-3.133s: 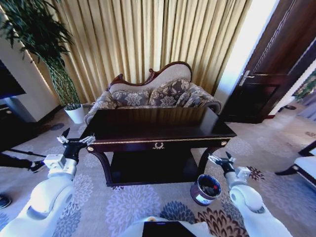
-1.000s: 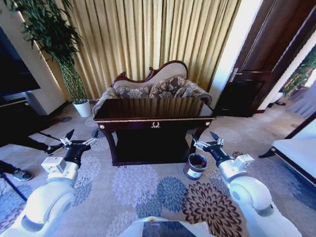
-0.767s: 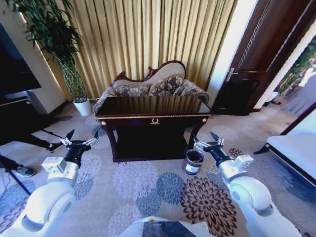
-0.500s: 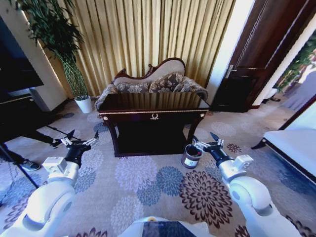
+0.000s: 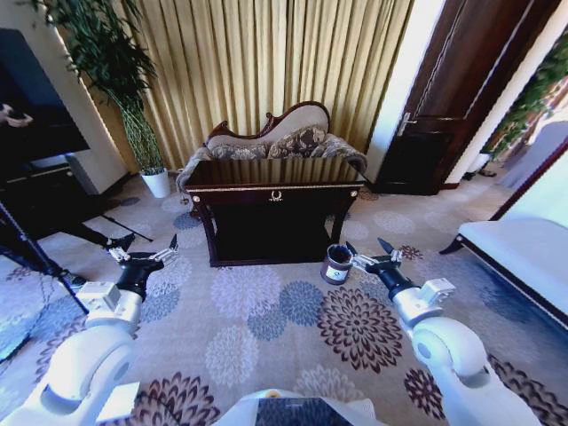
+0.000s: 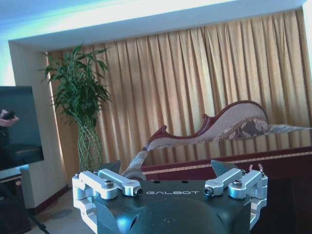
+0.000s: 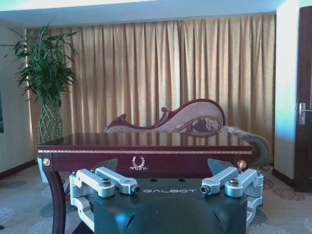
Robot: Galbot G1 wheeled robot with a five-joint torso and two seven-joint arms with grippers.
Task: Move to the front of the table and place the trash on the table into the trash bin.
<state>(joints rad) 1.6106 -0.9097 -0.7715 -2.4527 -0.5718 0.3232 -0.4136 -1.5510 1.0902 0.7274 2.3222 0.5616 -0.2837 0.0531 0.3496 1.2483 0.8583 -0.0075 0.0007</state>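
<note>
The dark glossy table [image 5: 275, 175] with a gold emblem stands ahead of me across the floral carpet, and its top looks bare. The trash is out of view. The small round dark trash bin [image 5: 336, 264] stands on the carpet by the table's front right leg. My left gripper [image 5: 142, 253] hangs open over the carpet, left of the table and well short of it. My right gripper [image 5: 373, 254] is open too, just right of the bin. The wrist views show the left gripper [image 6: 165, 168] and the right gripper [image 7: 162, 165] empty, facing the table [image 7: 146, 141].
A patterned sofa [image 5: 271, 142] stands behind the table before gold curtains. A tall plant in a white pot [image 5: 160, 184] is at the back left, dark furniture and tripod legs [image 5: 35, 257] at the left, a dark door [image 5: 444, 106] at the right, a white seat [image 5: 515, 257] beside it.
The whole picture has shifted: the camera has backed away, so the table and bin look smaller and farther off. The left arm keeps nearly the same pose, the right has risen and turned, grippers open.
</note>
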